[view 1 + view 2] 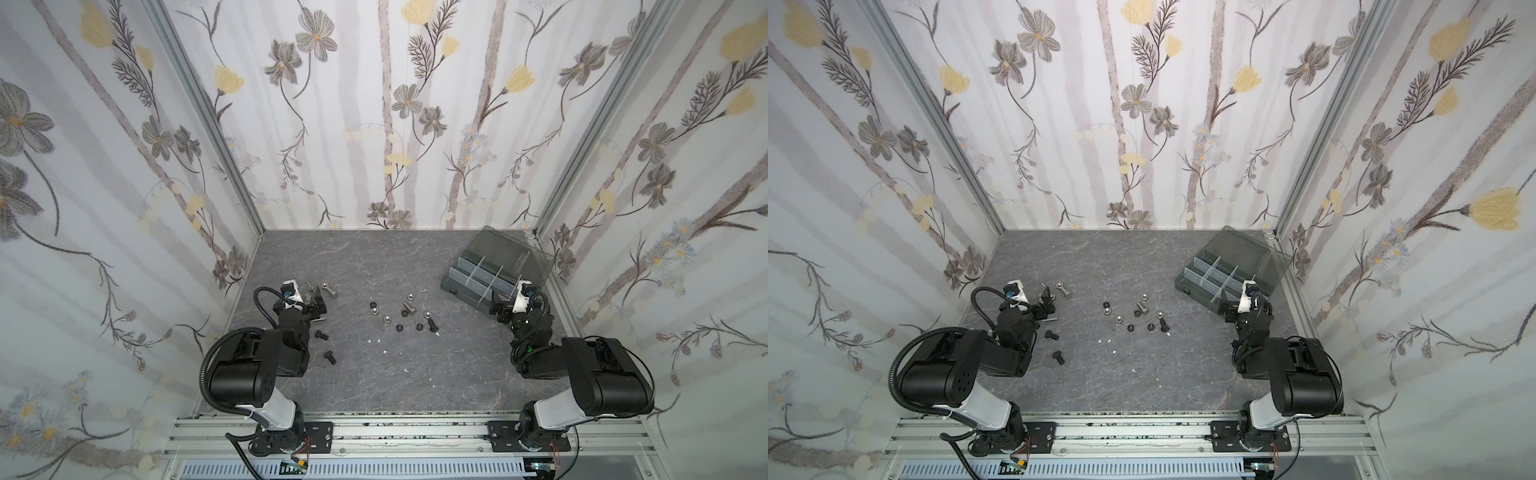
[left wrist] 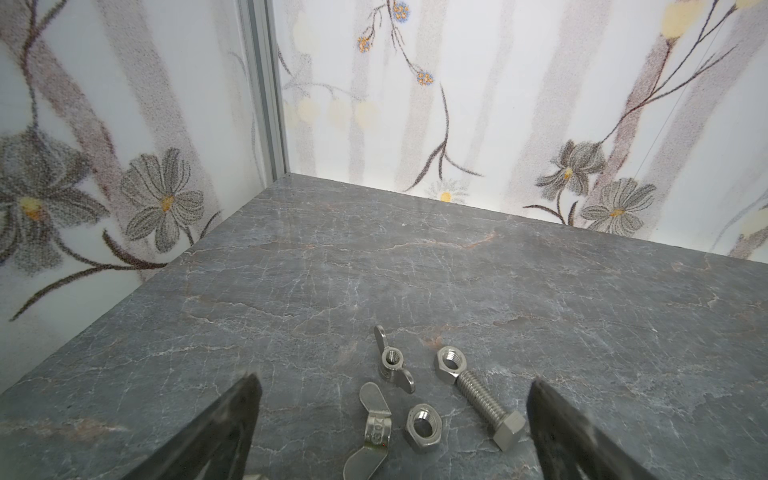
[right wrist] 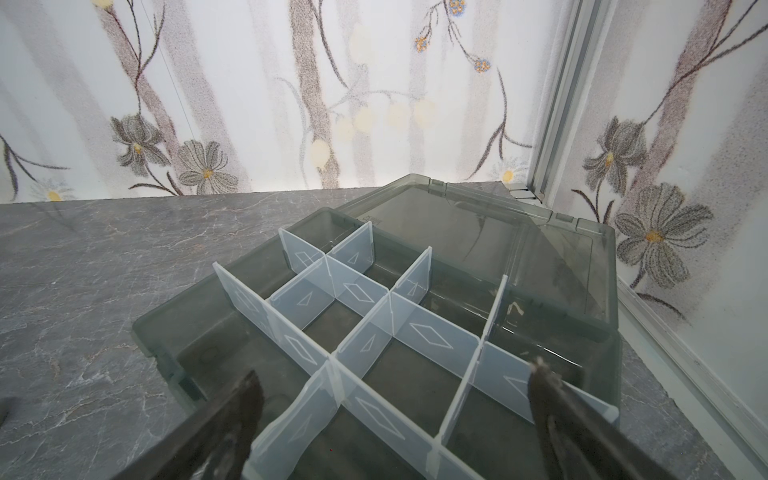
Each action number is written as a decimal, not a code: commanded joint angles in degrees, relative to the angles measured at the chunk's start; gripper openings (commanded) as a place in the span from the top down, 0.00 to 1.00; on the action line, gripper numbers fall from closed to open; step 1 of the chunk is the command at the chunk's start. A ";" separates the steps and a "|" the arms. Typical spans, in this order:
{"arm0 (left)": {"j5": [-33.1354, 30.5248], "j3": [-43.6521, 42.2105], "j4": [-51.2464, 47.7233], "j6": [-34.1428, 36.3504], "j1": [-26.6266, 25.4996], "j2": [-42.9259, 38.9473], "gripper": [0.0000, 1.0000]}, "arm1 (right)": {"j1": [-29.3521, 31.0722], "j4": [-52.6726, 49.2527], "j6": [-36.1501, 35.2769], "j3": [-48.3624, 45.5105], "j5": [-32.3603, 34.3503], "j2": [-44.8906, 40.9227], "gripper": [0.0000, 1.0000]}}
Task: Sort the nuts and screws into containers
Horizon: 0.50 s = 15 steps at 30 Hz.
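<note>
You have the left tool point(image 2: 395, 382) well above the tabletop point(image 2: 374, 270), jaws fully apart and holding nothing. The silver screw point(image 2: 482, 401) lies flat on the table below them, its head toward one jaw. Its shaft slants away from the tool, with a nut point(image 2: 446, 365) touching the far tip. A loose hex nut point(image 2: 423, 428) and two wing nuts point(image 2: 390, 361) sit nearer centre. Left arm is nearer; the grasp likely needs the jaws squared across that slant. The right tool point(image 3: 395, 368) is wide open and empty over the organizer box point(image 3: 166, 332). A scatter of screws and nuts point(image 1: 408, 309) lies mid-tabletop.

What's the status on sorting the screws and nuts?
Left claw open, by silver hex-head bolt and silver hex nut. Right claw open at dark grey plastic organizer box, visible compartments empty. Nothing blocking.
</note>
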 commanded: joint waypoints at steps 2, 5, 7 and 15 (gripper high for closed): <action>-0.30 0.26 2.16 -0.03 -0.01 0.01 0.00 | -0.01 1.06 -0.17 0.28 0.32 -0.04 0.00; -0.15 0.29 2.13 -0.16 0.09 -0.03 0.00 | -0.01 1.05 -0.20 0.29 0.32 -0.04 0.00; 0.12 0.27 2.16 -0.22 0.26 -0.03 0.00 | -0.01 1.06 -0.19 0.33 0.31 -0.04 0.01; 0.15 0.37 1.90 -0.27 0.44 0.05 0.00 | -0.06 1.06 -0.16 0.23 0.31 -0.04 0.00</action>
